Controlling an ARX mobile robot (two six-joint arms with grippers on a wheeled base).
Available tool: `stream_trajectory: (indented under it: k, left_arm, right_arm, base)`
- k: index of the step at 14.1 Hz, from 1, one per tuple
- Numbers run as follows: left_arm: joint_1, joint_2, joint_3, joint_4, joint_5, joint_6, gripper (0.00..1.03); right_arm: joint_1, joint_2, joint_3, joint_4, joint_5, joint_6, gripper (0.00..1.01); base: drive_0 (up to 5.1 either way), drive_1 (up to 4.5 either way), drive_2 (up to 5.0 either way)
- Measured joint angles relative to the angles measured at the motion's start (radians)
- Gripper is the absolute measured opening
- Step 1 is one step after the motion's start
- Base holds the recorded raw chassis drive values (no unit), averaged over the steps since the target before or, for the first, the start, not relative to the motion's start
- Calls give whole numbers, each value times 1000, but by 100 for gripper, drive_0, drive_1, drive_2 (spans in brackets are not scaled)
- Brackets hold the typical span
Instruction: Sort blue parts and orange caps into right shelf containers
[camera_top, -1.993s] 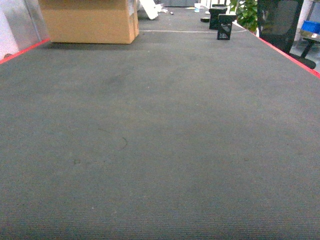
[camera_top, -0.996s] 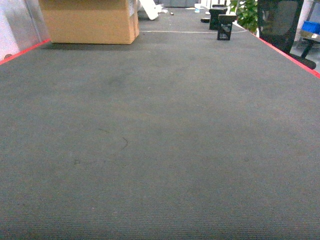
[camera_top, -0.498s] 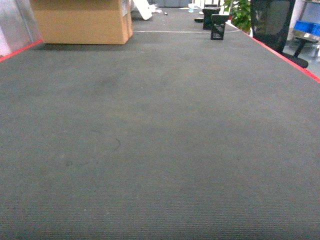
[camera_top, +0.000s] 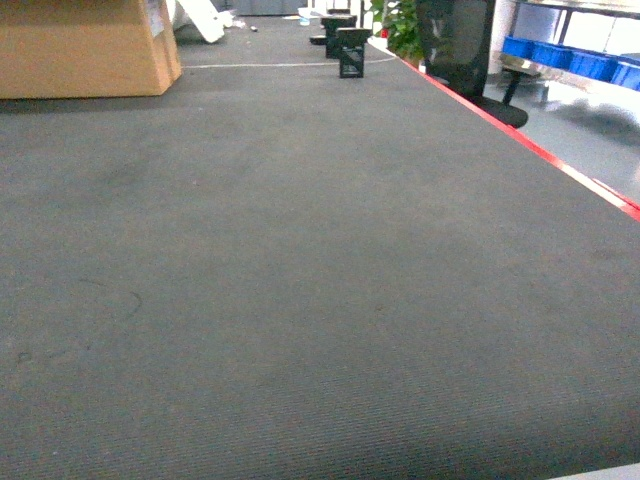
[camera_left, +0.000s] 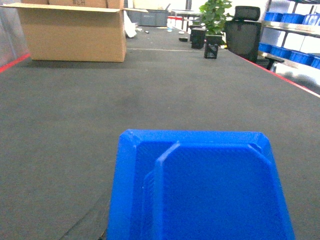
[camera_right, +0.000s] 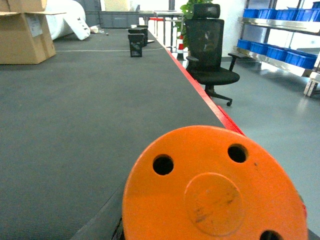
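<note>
A blue part (camera_left: 200, 190), a flat moulded piece with cut corners, fills the lower left wrist view just above the conveyor belt; it hides the left gripper's fingers, which seem shut on it. An orange cap (camera_right: 215, 192) shows its round end with small holes close in the right wrist view, hiding the right gripper's fingers in the same way. Blue containers (camera_top: 560, 52) sit on a metal shelf at the far right; they also appear as containers (camera_right: 290, 57) in the right wrist view. Neither gripper appears in the head view.
A dark grey conveyor belt stretches ahead, bordered on the right by a red strip (camera_top: 530, 150). A cardboard box (camera_top: 80, 50) stands at the far left. A black office chair (camera_top: 455, 50), a green plant (camera_top: 400, 25) and small black stands (camera_top: 352, 52) are right of centre.
The head view has swung right: the cardboard box slid to the left edge, and the chair, the red strip and the shelf's blue containers came further into view.
</note>
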Motion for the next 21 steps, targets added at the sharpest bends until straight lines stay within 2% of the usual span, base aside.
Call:
stream_trajectory:
  k: [21]
  left_arm:
    - [0, 0, 0, 0, 0, 0, 42]
  right_arm:
    - [0, 0, 0, 0, 0, 0, 44]
  base:
    - [-163, -163, -163]
